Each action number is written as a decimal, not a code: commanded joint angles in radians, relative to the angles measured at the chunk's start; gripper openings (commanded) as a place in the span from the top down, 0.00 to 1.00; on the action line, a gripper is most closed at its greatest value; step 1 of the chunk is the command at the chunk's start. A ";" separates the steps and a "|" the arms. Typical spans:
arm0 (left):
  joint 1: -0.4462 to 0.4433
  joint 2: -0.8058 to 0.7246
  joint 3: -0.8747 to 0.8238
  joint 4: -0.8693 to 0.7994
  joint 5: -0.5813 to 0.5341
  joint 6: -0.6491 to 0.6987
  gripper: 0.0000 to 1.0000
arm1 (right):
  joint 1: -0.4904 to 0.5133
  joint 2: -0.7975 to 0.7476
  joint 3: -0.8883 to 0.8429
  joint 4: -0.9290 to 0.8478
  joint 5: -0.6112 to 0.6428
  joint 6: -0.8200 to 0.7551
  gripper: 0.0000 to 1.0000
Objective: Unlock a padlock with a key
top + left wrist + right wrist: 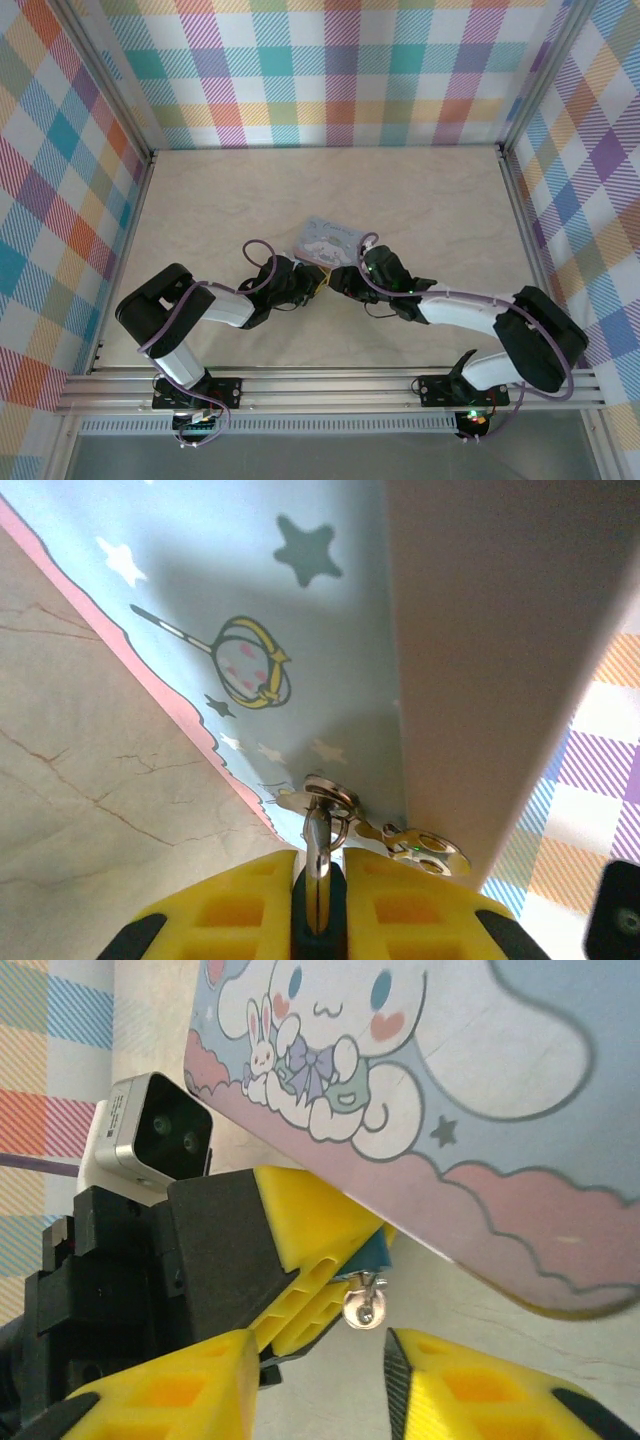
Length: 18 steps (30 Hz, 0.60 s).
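Observation:
In the left wrist view my left gripper [320, 865] is shut on the padlock [318, 920]. Its dark blue body sits between the yellow fingers. Its metal shackle [318, 825] runs up through the metal hasp [345, 802] of the pale blue tin box [300, 640]. In the right wrist view the key [362, 1307] sticks out of the padlock's blue body [375, 1251], its round head toward me. My right gripper [320, 1352] is open, one yellow finger on each side of the key, touching neither it nor the padlock. From above, both grippers [303, 285] [342, 280] meet at the box's near edge.
The cartoon-printed tin box [332, 241] lies mid-table, just beyond the two grippers. The left arm's fingers [310, 1230] and wrist camera [150, 1140] crowd close in front of my right gripper. Plaid walls [330, 70] enclose the beige table [450, 210] on three sides.

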State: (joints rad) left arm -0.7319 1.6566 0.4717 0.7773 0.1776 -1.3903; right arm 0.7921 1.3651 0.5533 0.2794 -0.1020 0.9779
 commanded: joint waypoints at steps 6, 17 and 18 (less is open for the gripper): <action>-0.012 -0.024 0.011 -0.063 -0.013 0.008 0.98 | -0.029 -0.159 -0.026 -0.208 0.166 -0.189 0.42; -0.012 -0.052 0.040 -0.160 -0.008 0.010 0.98 | -0.033 -0.448 -0.079 -0.188 0.390 -0.521 0.00; -0.011 -0.056 0.045 -0.170 -0.005 0.010 0.98 | -0.033 -0.466 -0.090 -0.164 0.398 -0.557 0.00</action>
State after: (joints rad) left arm -0.7319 1.6260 0.4950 0.6853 0.1772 -1.3903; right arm 0.7639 0.9417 0.4969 0.0669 0.2192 0.5785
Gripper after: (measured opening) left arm 0.127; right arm 0.995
